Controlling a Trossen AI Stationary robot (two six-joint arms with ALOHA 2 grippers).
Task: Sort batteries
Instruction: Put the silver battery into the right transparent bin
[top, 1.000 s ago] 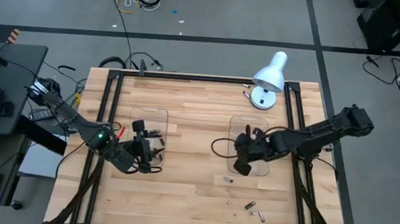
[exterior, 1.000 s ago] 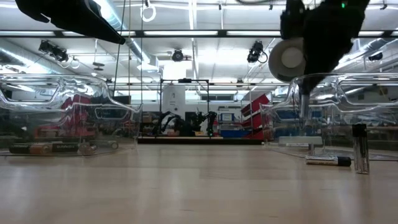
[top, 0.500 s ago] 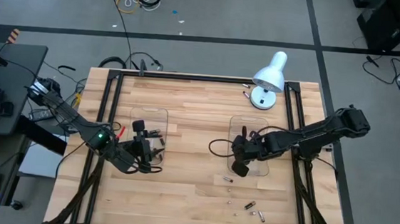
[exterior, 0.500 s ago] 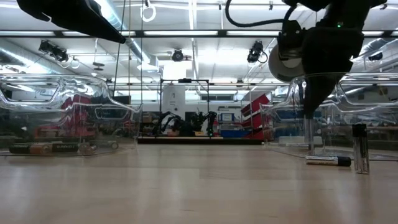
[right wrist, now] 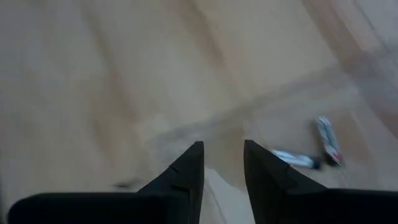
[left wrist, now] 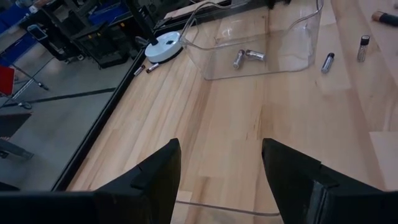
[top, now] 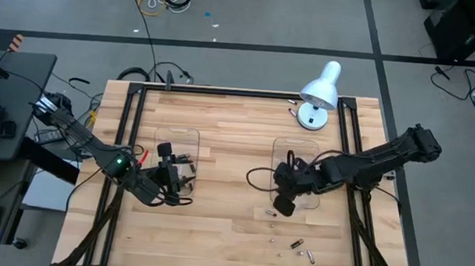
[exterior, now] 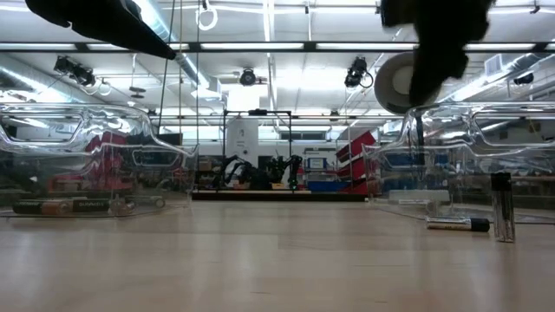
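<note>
Loose batteries are scattered near the table's front edge, with more in both clear trays. They are likely small, hard, smooth and quick to roll, so a grip across the middle is best. The right gripper is seen partly open and empty beside its tray's front edge; the left gripper is held partly open and empty.

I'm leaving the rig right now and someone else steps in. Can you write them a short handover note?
Left gripper: open, empty, waiting over the left clear tray.
Right gripper: jaws apart, empty, at the right clear tray's front left corner.
Done: several batteries lie in the left tray; two silver ones are in the right tray.
Left: loose batteries on the table in front of the right tray, one standing upright.
</note>
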